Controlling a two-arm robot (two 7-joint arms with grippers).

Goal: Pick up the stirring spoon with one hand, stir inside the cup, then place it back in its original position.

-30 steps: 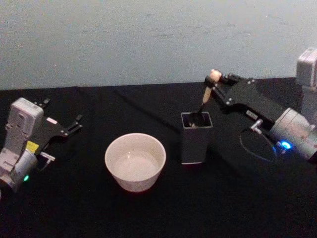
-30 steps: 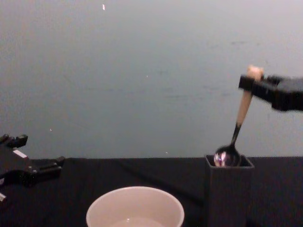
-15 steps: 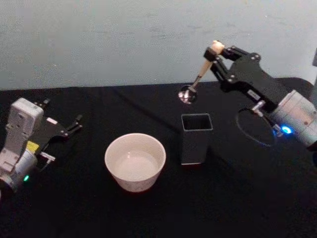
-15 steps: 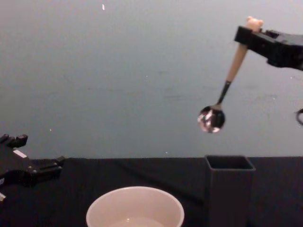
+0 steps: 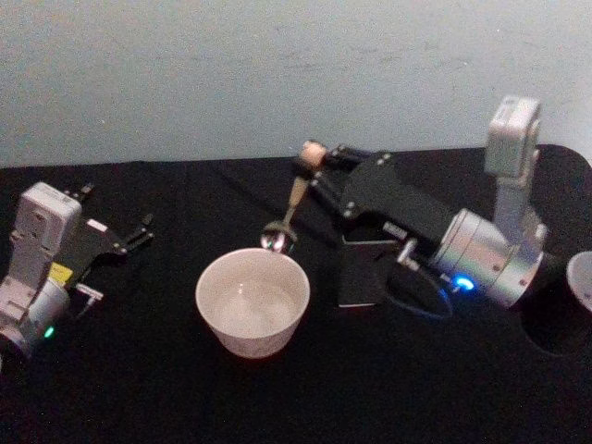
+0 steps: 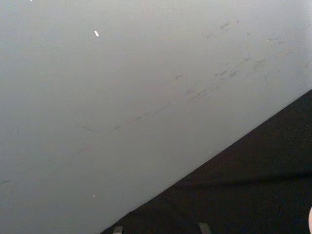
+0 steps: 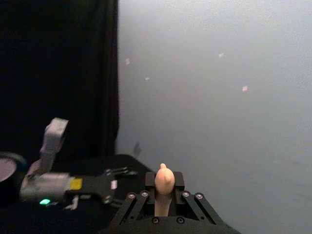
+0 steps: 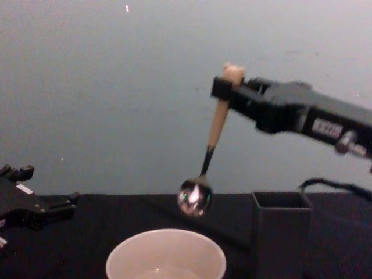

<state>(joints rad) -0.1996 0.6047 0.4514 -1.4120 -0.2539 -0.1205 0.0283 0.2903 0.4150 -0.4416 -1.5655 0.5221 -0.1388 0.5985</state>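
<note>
My right gripper (image 5: pixel 315 166) is shut on the top of the stirring spoon (image 5: pixel 294 199), just under its small knob. The spoon hangs tilted, its shiny bowl end just above the far rim of the cream-white cup (image 5: pixel 252 301). Seen from the chest, the spoon (image 8: pixel 217 128) dangles from the right gripper (image 8: pixel 224 88) with its bowl clear of the cup (image 8: pixel 165 256). In the right wrist view the knob (image 7: pixel 165 181) pokes up between the jaws. My left gripper (image 5: pixel 116 217) is held open above the table at the far left, also seen as the left gripper (image 8: pixel 40 195) low in the chest view.
A dark grey square holder (image 5: pixel 363 270) stands just right of the cup, partly behind my right arm, and shows as the holder (image 8: pixel 282 229) in the chest view. A pale round object (image 5: pixel 583 277) sits at the right edge. The table has a black cloth (image 5: pixel 139 388).
The right gripper lifted the spoon out of the dark holder, then carried it left and down. The spoon's bowl now hangs over the cup's far rim. The left arm has not moved.
</note>
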